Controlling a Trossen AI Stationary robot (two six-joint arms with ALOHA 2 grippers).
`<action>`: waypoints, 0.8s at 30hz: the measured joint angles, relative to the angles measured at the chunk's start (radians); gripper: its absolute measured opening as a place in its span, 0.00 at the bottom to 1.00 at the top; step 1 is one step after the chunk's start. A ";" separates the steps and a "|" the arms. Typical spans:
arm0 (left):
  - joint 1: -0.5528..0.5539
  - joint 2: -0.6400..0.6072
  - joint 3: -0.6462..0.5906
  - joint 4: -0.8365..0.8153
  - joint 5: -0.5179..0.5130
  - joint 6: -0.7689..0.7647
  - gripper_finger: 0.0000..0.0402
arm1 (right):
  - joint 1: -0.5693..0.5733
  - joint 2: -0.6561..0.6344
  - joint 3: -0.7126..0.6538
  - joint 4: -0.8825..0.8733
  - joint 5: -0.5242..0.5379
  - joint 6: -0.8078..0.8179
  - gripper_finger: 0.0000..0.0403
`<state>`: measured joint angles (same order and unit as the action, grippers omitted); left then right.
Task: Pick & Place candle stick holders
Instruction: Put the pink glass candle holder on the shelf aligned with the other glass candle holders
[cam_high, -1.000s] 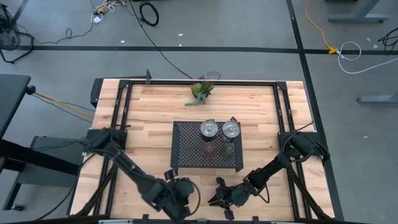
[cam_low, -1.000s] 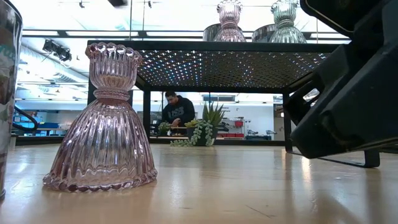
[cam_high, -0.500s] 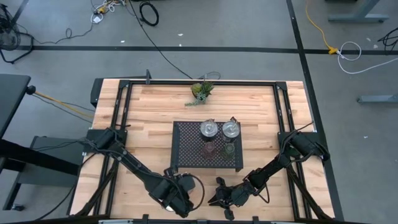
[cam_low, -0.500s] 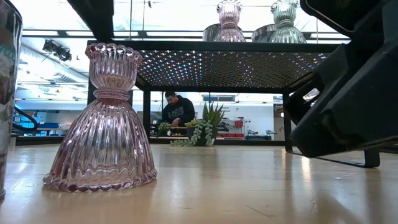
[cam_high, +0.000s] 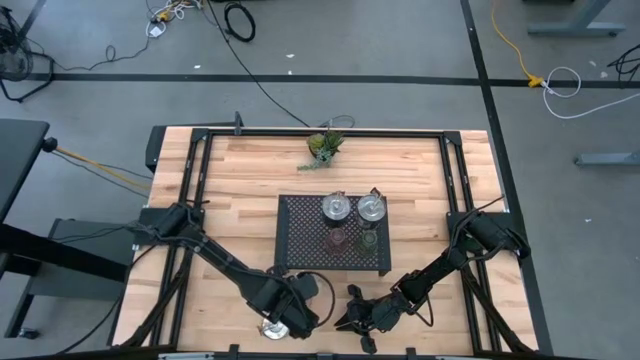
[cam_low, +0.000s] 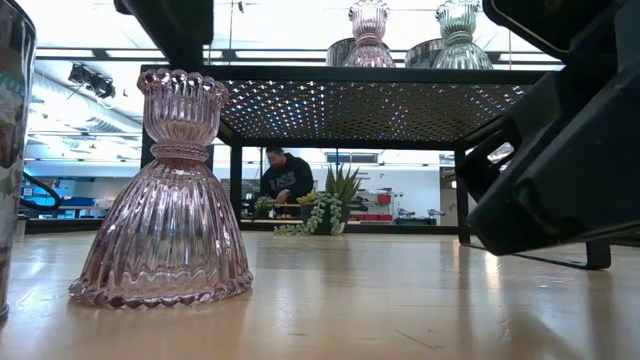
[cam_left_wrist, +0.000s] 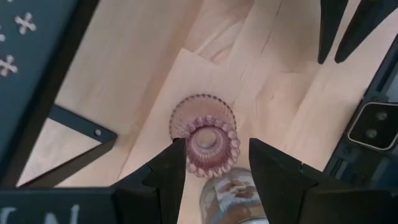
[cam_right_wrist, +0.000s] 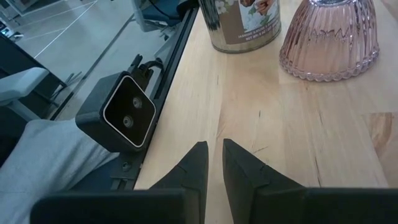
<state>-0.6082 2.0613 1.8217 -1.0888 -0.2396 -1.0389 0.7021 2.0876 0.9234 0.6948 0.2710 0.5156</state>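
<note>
You cannot see the pink glass holder (cam_high: 297, 312) in the high view: the left gripper (cam_high: 290, 318) covers it there, and you get it only in the low and wrist views. The tin (cam_low: 12, 160) beside it is cut by the left edge of the low view, and its label print (cam_right_wrist: 252, 15) is cropped in the right wrist view. On the black mesh stand (cam_high: 300, 250), the two holders (cam_high: 338, 239) are small, but you can tell that one is pinkish and one greenish. In the low view, the two holders on top (cam_low: 369, 32) lose their rims to the upper edge. The person (cam_low: 284, 180) far behind is small but can be made out.
</note>
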 joint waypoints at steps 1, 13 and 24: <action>0.002 0.000 0.000 0.000 0.013 0.000 0.45 | 0.000 0.000 0.000 0.000 0.000 0.000 0.12; 0.003 0.000 0.000 -0.001 0.026 0.003 0.45 | 0.000 0.000 0.000 0.000 0.000 0.000 0.12; 0.004 0.000 0.000 -0.011 0.025 0.004 0.47 | 0.000 0.000 0.000 0.000 0.000 0.000 0.12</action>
<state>-0.6041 2.0617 1.8217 -1.0996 -0.2147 -1.0348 0.7019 2.0876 0.9234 0.6949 0.2712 0.5156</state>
